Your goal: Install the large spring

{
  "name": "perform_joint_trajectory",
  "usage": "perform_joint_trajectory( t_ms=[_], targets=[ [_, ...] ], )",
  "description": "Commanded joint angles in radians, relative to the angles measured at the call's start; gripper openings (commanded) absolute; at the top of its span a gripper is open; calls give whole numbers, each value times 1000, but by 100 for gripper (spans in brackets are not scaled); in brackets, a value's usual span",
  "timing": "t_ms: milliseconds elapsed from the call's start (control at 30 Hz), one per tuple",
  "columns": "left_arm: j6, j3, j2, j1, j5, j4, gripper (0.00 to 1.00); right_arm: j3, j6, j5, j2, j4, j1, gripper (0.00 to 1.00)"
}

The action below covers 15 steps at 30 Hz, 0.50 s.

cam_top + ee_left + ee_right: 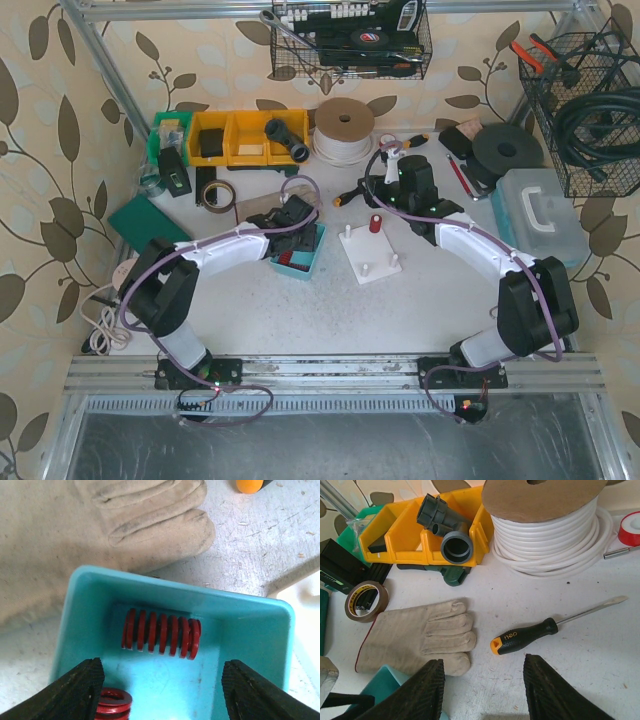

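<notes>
The left gripper (162,682) hangs over the teal bin (252,630) with its jaws wide apart and nothing between them. The large spring (161,632) lies on its side on the bin floor, just beyond the fingertips, untouched. A second spring (114,702) stands end-up, partly hidden behind the finger on the picture's left, so its size is hard to judge. The risk, as I judge it, is that the jaws line up with the lying spring's long axis, so closing would squeeze it end to end and it could buckle and shoot free. That finger could also snag the second spring. Only the left wrist view shows the springs clearly. The top view partly hides them under the arm, but it shows the white peg plate (370,250) with one red spring (375,223) seated on it. At right, the right gripper (484,670) hovers open and empty near a screwdriver (525,636).
</notes>
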Motion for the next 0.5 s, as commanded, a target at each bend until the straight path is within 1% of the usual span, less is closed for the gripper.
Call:
perform_joint_trajectory(
  t_ms=[0, 67, 167, 300, 467],
  targets=[
    [1, 59, -3, -6, -59, -70, 73, 30, -4, -14, 17, 10, 1, 45],
    [13, 70, 11, -5, -52, -69, 78, 29, -5, -14, 16, 10, 2, 45],
    [42, 89, 40, -2, -26, -61, 82, 29, -6, -13, 17, 9, 1, 45],
    [61, 134, 100, 11, 35, -74, 80, 29, -6, -13, 17, 10, 1, 45],
    [63, 141, 129, 15, 46, -67, 79, 28, -6, -13, 16, 10, 1, 45]
  ],
)
